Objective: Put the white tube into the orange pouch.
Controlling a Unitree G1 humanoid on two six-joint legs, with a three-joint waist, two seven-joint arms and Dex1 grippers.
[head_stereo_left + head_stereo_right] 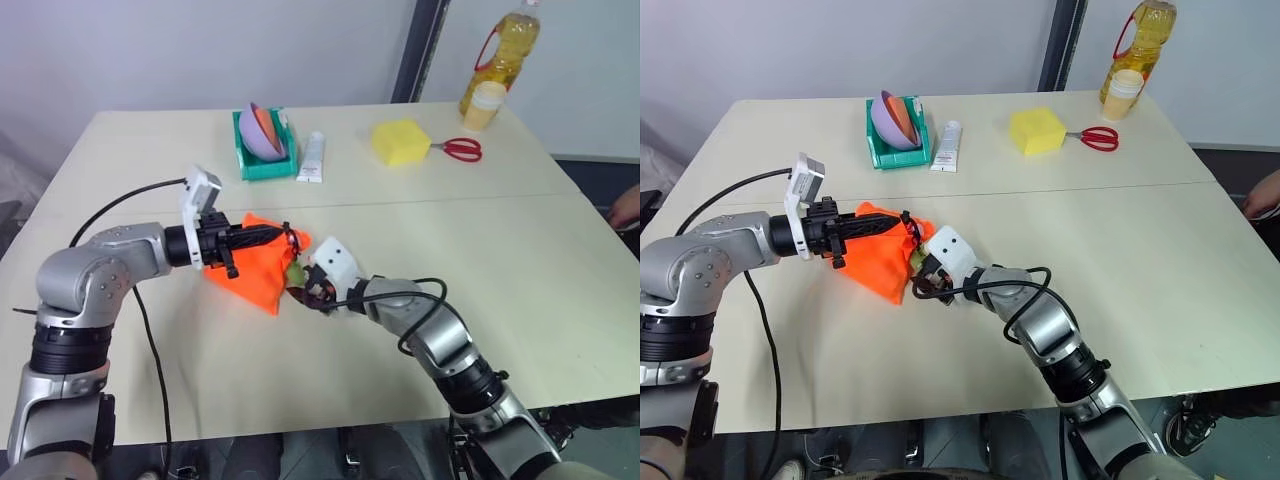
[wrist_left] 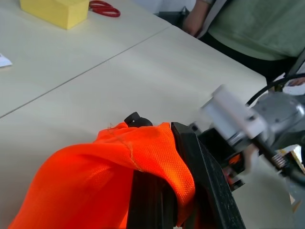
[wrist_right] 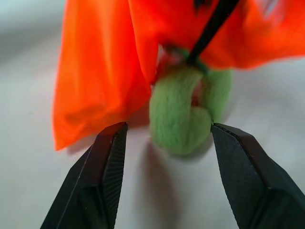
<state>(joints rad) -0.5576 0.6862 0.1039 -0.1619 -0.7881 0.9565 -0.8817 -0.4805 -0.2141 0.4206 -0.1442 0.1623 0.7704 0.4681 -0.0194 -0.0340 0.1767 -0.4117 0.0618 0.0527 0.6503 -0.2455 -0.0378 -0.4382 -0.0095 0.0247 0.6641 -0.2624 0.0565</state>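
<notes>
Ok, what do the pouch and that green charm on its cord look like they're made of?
The orange pouch looks like soft woven synthetic fabric, matte: a fine weave grain and a stitched seam show, and it drapes in folds from the left gripper. The green charm looks like felted wool or similar fuzzy fibre, dull, with a hairy outline; I can't say which fibre.

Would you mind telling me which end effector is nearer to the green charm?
Right. The right end effector is open just in front of the green charm; the left end effector grips the orange pouch higher up.
</notes>
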